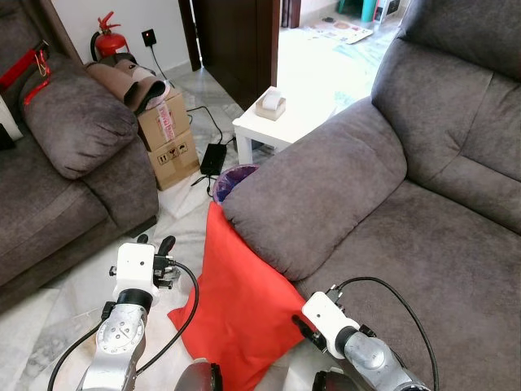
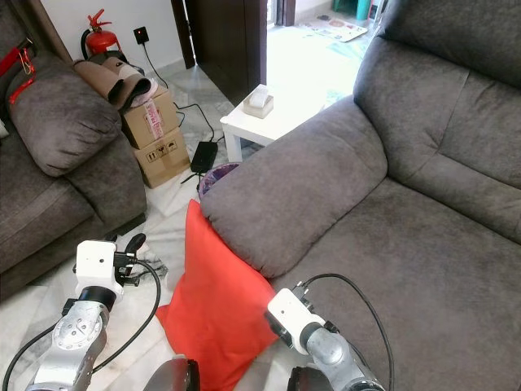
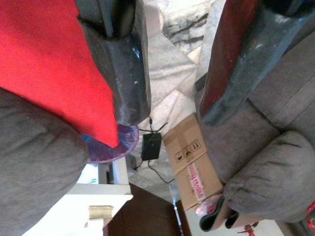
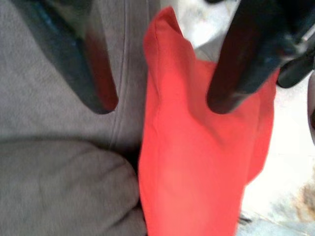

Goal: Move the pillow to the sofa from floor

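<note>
A red pillow [image 1: 236, 301] stands on edge on the marble floor, leaning against the outer side of the grey sofa's armrest [image 1: 317, 195]. My left gripper [image 1: 155, 243] hovers just left of the pillow, open, and one finger [image 3: 125, 73] is close beside the red fabric with nothing held. My right gripper [image 4: 162, 105] is low at the pillow's right edge, open. One of its fingers [image 4: 83, 59] is over the sofa's side and the other over the pillow [image 4: 197, 162]. The sofa seat [image 1: 440, 269] lies to the right.
A second grey sofa [image 1: 57, 179] stands at the left. Behind the pillow are a purple bin [image 1: 234, 174], stacked cardboard boxes [image 1: 167, 134], a power adapter [image 1: 213, 157] with cables and a white side table [image 1: 281, 126]. A fire extinguisher [image 1: 110, 41] is by the wall.
</note>
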Controlling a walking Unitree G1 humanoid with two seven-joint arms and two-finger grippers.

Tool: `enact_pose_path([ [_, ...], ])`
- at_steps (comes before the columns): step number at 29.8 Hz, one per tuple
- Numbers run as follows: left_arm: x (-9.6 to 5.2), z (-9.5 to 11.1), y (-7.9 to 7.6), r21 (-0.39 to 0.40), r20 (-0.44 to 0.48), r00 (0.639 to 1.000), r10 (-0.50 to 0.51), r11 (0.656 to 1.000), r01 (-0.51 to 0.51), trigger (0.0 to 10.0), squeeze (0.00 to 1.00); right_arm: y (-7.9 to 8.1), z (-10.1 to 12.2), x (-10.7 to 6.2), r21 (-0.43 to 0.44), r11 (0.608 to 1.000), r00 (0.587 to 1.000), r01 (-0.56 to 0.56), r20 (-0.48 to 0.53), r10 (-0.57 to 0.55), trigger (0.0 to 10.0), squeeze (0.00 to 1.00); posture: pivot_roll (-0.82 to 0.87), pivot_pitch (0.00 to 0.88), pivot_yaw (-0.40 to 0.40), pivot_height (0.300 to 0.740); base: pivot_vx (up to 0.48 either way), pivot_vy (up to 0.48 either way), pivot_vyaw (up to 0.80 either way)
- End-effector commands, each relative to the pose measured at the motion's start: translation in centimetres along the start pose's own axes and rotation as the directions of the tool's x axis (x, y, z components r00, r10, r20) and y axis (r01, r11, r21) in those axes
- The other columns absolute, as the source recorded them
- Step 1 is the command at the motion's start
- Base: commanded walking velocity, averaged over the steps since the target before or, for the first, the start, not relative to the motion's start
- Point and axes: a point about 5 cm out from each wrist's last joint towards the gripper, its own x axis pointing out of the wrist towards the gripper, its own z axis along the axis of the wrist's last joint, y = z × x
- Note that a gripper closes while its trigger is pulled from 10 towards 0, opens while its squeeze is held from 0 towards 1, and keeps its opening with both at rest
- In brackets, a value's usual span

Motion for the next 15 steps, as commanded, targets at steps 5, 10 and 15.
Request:
enact_pose_path([
  [5,-0.9,-0.2,0.3,-0.003,-0.026,1.0,-0.004,1.0,0.004,10.0,0.0,0.4,-0.8,0.0,0.029,0.999,0.998,-0.013,-0.066,0.015,10.0,1.0,0.14,0.22,0.056,0.636,0.0,0.0,0.0],
  [10,-1.1,0.0,0.5,0.005,-0.038,0.999,-0.008,1.0,0.008,10.0,0.0,0.3,-0.9,0.0,0.071,0.997,0.998,0.011,-0.069,-0.006,10.0,1.0,0.15,0.225,0.061,0.636,0.0,0.0,0.0],
  [15,-1.6,0.4,0.4,0.005,-0.041,0.999,-0.023,1.0,0.023,10.0,0.0,0.0,-1.0,0.0,0.085,0.996,0.996,0.038,-0.081,-0.031,10.0,1.0,0.17,0.23,0.068,0.636,0.0,0.0,0.0],
])
